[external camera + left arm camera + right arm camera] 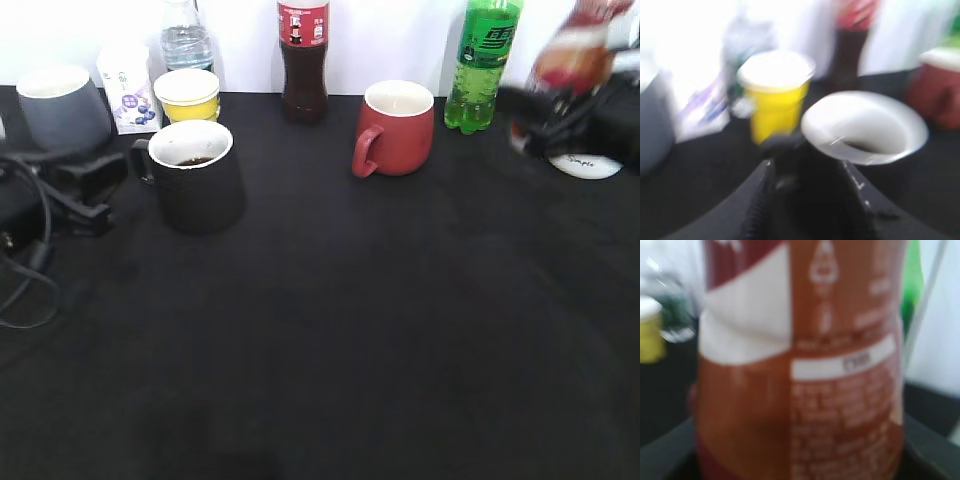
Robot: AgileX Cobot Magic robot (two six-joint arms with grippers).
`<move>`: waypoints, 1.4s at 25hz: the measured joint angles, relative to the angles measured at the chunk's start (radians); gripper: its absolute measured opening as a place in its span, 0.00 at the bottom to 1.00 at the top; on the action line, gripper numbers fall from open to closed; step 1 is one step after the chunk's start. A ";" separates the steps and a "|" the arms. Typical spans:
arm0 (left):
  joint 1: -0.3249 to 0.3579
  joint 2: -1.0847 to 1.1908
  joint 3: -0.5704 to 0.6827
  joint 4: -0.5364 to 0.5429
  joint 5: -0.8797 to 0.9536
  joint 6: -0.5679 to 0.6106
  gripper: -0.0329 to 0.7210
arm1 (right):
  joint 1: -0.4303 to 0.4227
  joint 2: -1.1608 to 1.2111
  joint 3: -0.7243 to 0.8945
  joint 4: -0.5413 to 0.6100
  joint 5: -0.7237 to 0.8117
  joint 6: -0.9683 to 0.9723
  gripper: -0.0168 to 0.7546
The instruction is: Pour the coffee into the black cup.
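Left gripper (100, 195) sits at the left edge of the exterior view, its fingers part open just left of and above the big matte black mug with white inside (196, 176), not around the handle. A little dark liquid shows in the mug. Far upper right, the blurry right gripper (545, 115) is clamped on the orange-and-white labelled coffee bottle (575, 50), held tilted off the table.
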 joint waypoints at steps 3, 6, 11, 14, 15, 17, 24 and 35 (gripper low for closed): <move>0.000 -0.056 0.003 0.058 0.012 -0.011 0.46 | 0.000 0.116 0.000 0.080 -0.003 -0.115 0.71; -0.001 -0.062 0.005 0.086 0.013 -0.025 0.46 | 0.000 0.258 -0.001 0.149 -0.173 -0.184 0.71; -0.001 -0.062 0.005 0.110 0.015 -0.025 0.46 | 0.000 0.412 -0.086 0.204 -0.221 -0.228 0.71; -0.001 -0.062 0.005 0.111 0.016 -0.026 0.45 | 0.000 0.456 -0.118 0.205 -0.218 -0.232 0.71; -0.001 -0.062 0.005 0.111 0.015 -0.026 0.45 | 0.000 0.456 -0.119 0.205 -0.215 -0.233 0.71; -0.001 -0.062 0.005 0.111 0.015 -0.026 0.45 | 0.000 0.456 -0.120 0.205 -0.202 -0.234 0.71; -0.001 -0.062 0.005 0.111 0.013 -0.026 0.45 | 0.000 0.401 -0.100 0.206 -0.143 -0.197 0.87; -0.001 -0.200 -0.003 0.115 0.412 -0.195 0.46 | 0.000 0.165 0.133 0.231 0.046 -0.195 0.86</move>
